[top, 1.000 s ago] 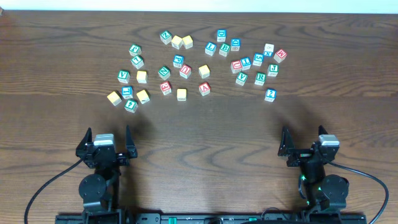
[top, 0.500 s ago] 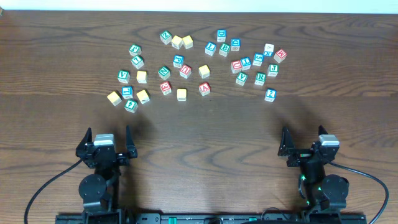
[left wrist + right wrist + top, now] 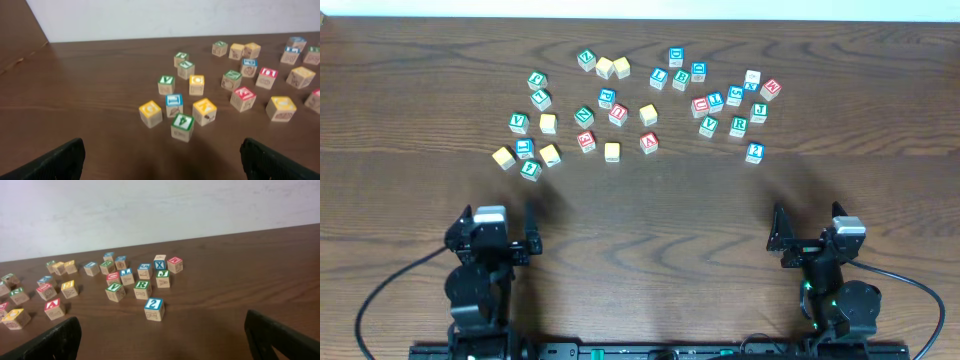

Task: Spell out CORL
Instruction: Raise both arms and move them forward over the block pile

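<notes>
Where the lettered cubes (image 3: 620, 114) lie: scattered on the far half of the wooden table (image 3: 400, 200), well apart from both grippers.
Green R cube (image 3: 738, 125): far-right cluster, ahead of the right gripper (image 3: 808, 228).
Blue L cube (image 3: 658, 77): far centre, beside a green B cube (image 3: 681, 80).
Yellow-faced cubes (image 3: 611, 151): several, mostly ahead of the left gripper (image 3: 496, 230); letters illegible.
Left arm: folded low at the near edge, jaws spread wide, holding nothing.
Right arm: likewise low, jaws spread, holding nothing.
Wrist views: only the fingertips (image 3: 55, 160) show, cut off at the bottom corners.
</notes>
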Controlling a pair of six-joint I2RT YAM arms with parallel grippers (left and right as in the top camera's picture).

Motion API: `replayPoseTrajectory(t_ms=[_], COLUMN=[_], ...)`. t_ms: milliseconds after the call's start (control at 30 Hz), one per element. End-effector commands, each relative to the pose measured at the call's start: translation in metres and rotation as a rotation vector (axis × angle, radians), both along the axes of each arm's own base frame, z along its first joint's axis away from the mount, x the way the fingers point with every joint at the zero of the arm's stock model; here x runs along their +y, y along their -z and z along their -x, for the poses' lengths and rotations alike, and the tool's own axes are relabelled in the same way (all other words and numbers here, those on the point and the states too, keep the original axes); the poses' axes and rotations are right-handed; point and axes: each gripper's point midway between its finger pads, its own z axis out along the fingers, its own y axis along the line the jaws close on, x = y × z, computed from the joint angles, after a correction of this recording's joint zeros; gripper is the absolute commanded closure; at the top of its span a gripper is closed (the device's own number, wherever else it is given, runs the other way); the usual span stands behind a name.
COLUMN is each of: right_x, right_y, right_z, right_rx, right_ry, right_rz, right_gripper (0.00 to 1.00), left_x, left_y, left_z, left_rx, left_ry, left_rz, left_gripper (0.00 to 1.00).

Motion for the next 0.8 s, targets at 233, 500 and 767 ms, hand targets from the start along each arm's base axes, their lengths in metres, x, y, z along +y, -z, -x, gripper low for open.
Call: replayPoseTrajectory(t_ms=[233,500,767], right_x=[-0.003,-0.003,-0.003], right_y=[0.0,0.0,0.0], right_z=[0.0,0.0,0.0], right_rx=[-0.001,-0.001,-0.001], right_ry=[0.009,0.008,0.009], right_rz=[0.003,0.003,0.003], right_gripper=[0.01,0.01,0.01], left_x=[-0.021,-0.03,-0.029], left_y=[-0.063,-0.114,-0.157], left_z=[-0.033,-0.061,-0.072], left_rx=[0.056,0.092,0.166], left_ry=[0.138,0.195,0.193], left_rz=[0.038,0.097,0.112], left_gripper=[0.03,0.02,0.02])
